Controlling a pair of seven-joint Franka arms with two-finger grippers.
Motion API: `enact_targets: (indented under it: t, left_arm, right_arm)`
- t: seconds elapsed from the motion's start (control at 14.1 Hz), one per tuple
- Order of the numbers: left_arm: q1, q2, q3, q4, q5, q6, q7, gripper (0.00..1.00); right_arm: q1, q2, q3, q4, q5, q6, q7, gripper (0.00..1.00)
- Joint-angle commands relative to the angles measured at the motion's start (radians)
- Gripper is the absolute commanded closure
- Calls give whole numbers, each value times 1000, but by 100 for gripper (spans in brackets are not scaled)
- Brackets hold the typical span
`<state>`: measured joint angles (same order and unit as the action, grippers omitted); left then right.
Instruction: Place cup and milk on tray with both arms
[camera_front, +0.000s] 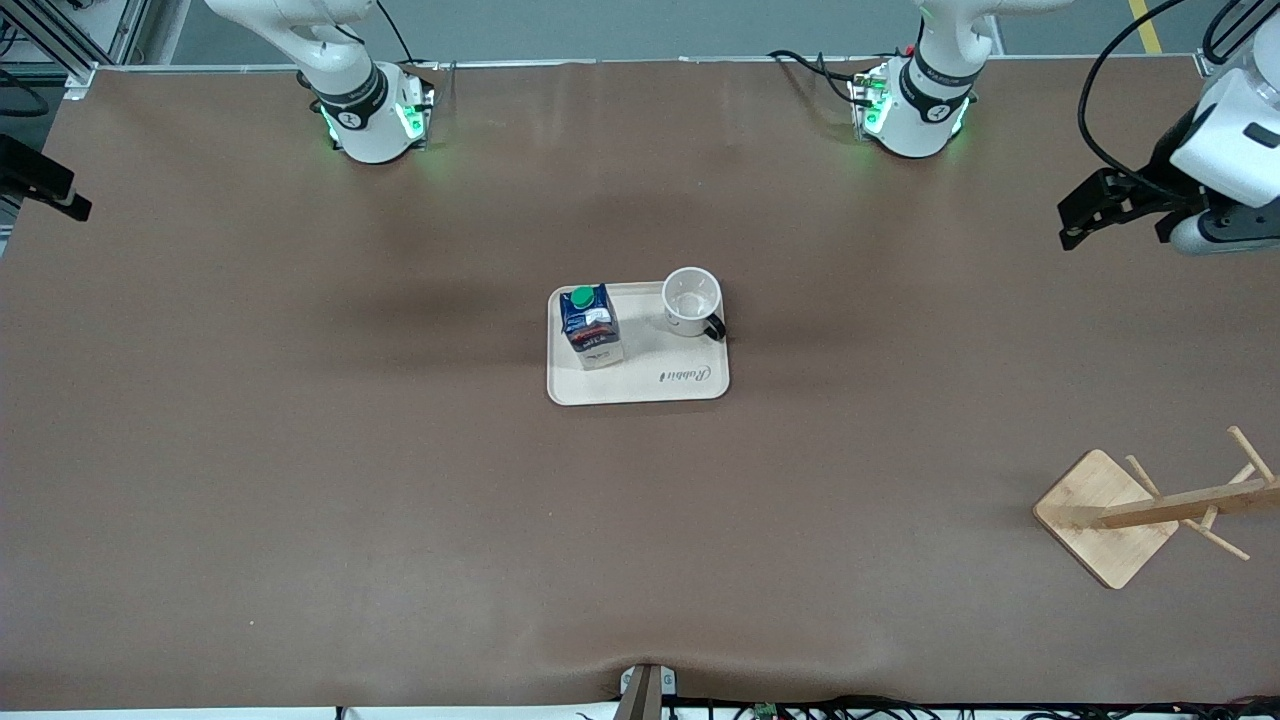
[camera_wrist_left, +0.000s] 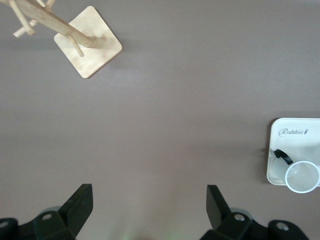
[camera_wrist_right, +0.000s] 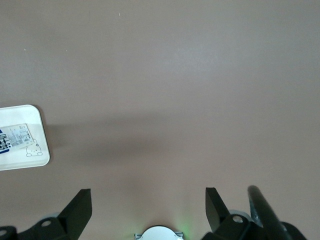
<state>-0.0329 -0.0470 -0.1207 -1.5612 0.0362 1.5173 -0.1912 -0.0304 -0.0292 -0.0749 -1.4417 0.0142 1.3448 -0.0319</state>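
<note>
With the milk (camera_front: 591, 326) and cup (camera_front: 692, 301) both upright on the tray (camera_front: 640, 385), I judge the job done; my left gripper (camera_wrist_left: 149, 207) and right gripper (camera_wrist_right: 148, 210) hang empty, fingers spread, over bare table, well apart from it.

Robot lab — two bench-mounted arms (camera_front: 350, 100)

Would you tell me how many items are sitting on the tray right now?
2: the milk toward the right arm's end of the tray, and the cup toward the left arm's end.
</note>
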Motion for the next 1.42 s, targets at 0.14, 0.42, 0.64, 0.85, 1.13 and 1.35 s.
enact_targets:
  t: [0.14,0.42,0.64,0.85,1.13,1.35]
  left_arm:
    - [10,1,-13,0,-19,3,4,0]
    - [16,7,-5,7,-25,0,9,0]
    - [15,12,-4,12,-24,0,-2,0]
    - [39,16,3,13,-21,0,2,0]
    - [48,18,1,13,-12,0,9,0]
    - [50,16,1,15,-5,0,7,0]
  right_arm:
    - [-5,-1,12,26,-28,-10,-2,0]
    - [-5,-3,10,23,-26,-9,1,0]
    - [-8,-5,12,21,-26,7,1,0]
    - [-14,-5,9,14,-26,2,3,0]
    - [-14,-5,7,14,-26,5,3,0]
    - [-14,-5,7,12,-25,7,3,0]
